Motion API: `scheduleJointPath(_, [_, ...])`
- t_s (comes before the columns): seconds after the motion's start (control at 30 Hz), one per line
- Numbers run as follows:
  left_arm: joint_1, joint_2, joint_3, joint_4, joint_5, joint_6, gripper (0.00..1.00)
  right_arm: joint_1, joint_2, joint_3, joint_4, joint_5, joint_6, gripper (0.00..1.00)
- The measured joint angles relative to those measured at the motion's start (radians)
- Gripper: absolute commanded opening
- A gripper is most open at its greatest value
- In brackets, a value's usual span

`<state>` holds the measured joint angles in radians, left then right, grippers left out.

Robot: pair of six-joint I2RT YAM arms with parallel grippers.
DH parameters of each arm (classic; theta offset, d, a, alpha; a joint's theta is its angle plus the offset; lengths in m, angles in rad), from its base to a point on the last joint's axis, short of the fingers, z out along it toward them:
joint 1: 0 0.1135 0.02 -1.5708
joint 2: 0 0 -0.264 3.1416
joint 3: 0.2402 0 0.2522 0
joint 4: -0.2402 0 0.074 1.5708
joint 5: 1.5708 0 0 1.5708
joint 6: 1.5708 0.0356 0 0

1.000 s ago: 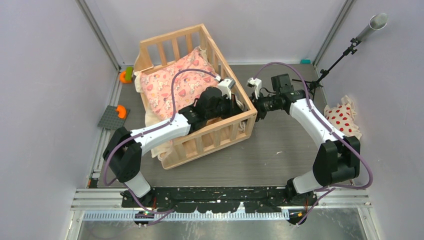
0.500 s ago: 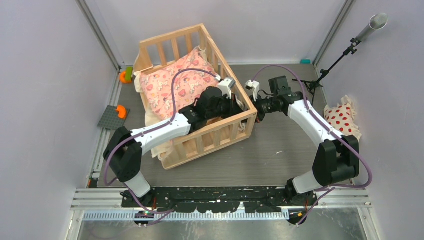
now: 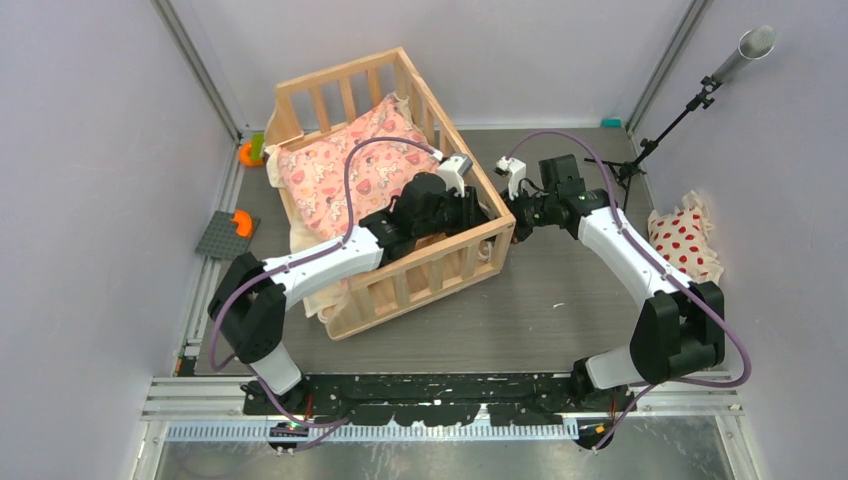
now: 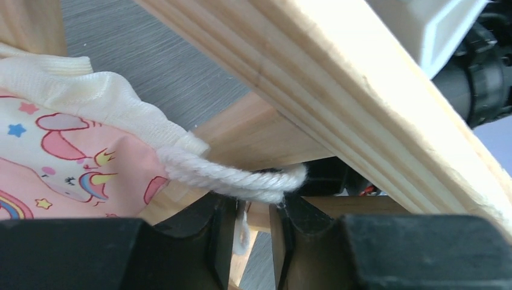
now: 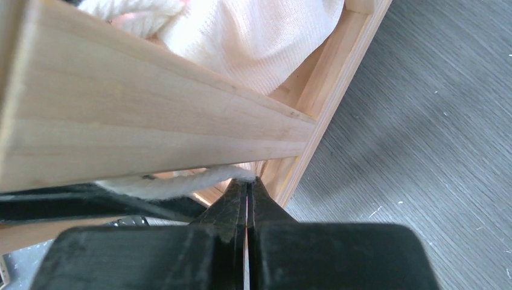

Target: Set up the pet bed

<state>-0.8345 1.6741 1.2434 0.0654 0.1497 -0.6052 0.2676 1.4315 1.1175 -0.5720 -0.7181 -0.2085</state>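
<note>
- Left jaws: released. Seen from the left wrist, the two black fingertips (image 4: pixel 199 232) stand apart with a clear gap between them.
- A cream tie (image 4: pixel 241 179) of twisted cord lies across the gap, just above the tips. A thin strand hangs down into the gap, and neither finger presses on it.
- Right jaws: clenched. Seen from the right wrist, the fingertips (image 5: pixel 232 208) meet along a hairline slit.
- The frayed end of the tie reaches the very tip of the right jaws. Whether any of it is pinched cannot be told.
- The tie passes under a wooden rail (image 5: pixel 151 115) of the pet bed (image 3: pixel 340 71). The left jaws are on the inner side of this rail and the right jaws on the outer side.
- Both pairs of jaws are at the near right corner of the bed. The left arm (image 3: pixel 320 262) reaches over the near rail into the frame, while the right arm (image 3: pixel 620 245) comes in from outside.
- The pet bed stands on the far left part of the desk (image 3: pixel 560 300), turned at an angle to the desk's edges.
- A pink cartoon-print cushion (image 3: pixel 335 175) with cream backing lies inside the bed, and its near left edge spills past the frame.
- A white pillow with red dots (image 3: pixel 685 240) lies at the right edge of the desk, well apart from the bed.
- Small orange pieces (image 3: pixel 241 222) lie along the left edge, outside the frame.
</note>
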Motion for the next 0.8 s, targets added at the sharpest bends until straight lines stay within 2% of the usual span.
scheduleJointPath(0.13, [0.0,0.0,0.0,-0.004,-0.016,0.004,0.2,0.005,-0.016,0.0,0.016,0.025,0.037,0.01])
scheduleJointPath(0.4, [0.0,-0.003,-0.003,0.0,-0.006,0.002,0.33,0.008,-0.025,0.0,0.019,0.058,0.092,0.01])
scheduleJointPath(0.8, [0.0,-0.013,-0.011,0.004,0.001,-0.012,0.33,0.011,-0.071,-0.003,0.019,0.102,0.127,0.01])
